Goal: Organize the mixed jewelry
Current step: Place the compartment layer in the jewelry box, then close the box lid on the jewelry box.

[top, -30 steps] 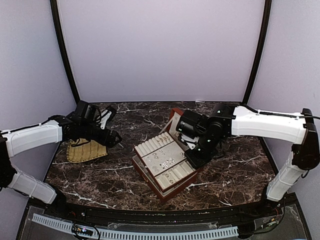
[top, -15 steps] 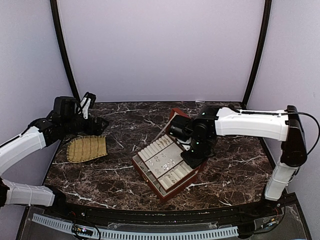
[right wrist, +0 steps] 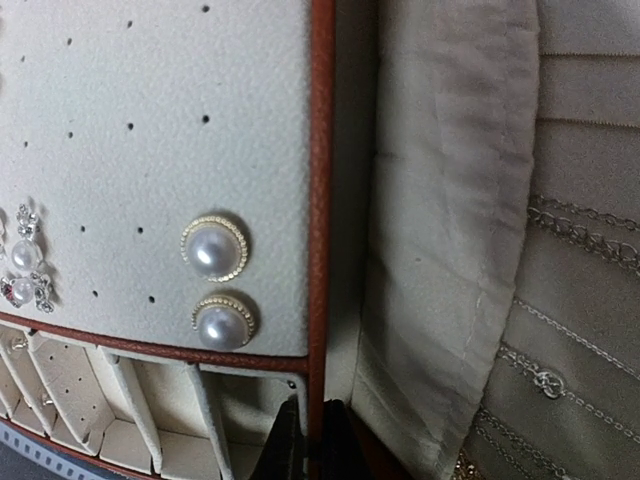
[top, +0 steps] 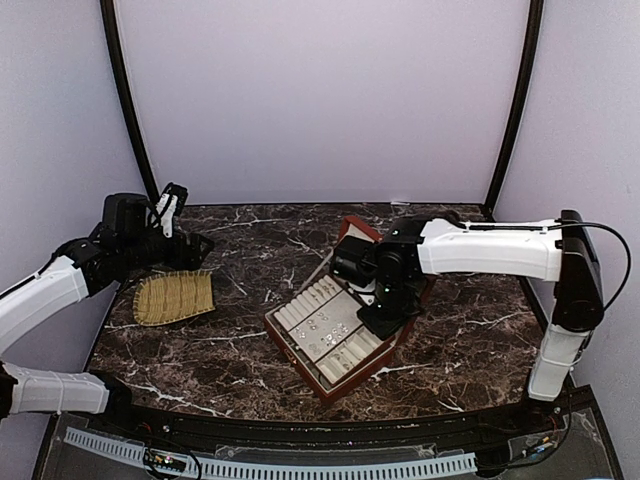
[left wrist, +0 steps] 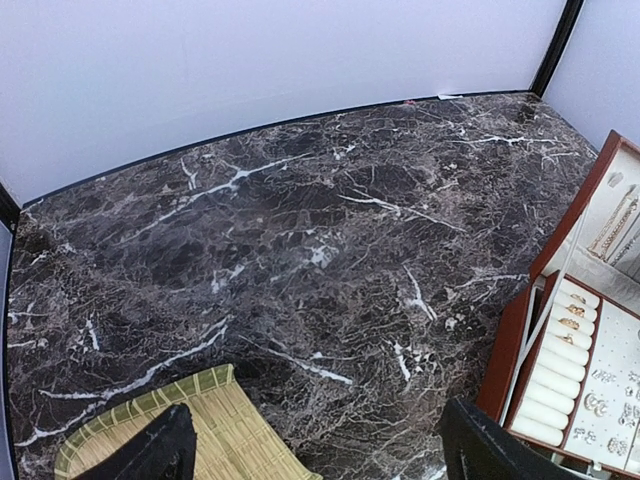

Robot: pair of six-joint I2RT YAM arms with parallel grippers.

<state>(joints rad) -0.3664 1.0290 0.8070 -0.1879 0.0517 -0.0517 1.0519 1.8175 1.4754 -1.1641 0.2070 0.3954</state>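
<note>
The mixed jewelry shows as tiny silvery studs (top: 325, 325) on the cream tray inside the open red-brown box (top: 300, 362). Close up, two pearl studs (right wrist: 213, 248) and small sparkly studs (right wrist: 25, 265) sit on the tray's pad, and thin chains (right wrist: 580, 235) hang in the lid pocket. My right gripper (right wrist: 312, 445) is shut on the tray's brown rim (right wrist: 320, 300) at the box's right rear side. My left gripper (top: 185, 240) hovers open and empty above the far edge of the woven mat (top: 175, 297); its fingers (left wrist: 150, 455) frame bare marble.
The box's lid (top: 357, 232) stands open behind the tray. Ring rolls (left wrist: 572, 315) with a few rings lie along the tray's left side. The mat (left wrist: 200, 430) sits near the table's left edge. Purple walls close in the back and sides.
My left arm has pulled back and up from the mat toward the back left. My right gripper has come down to the tray's rim.
</note>
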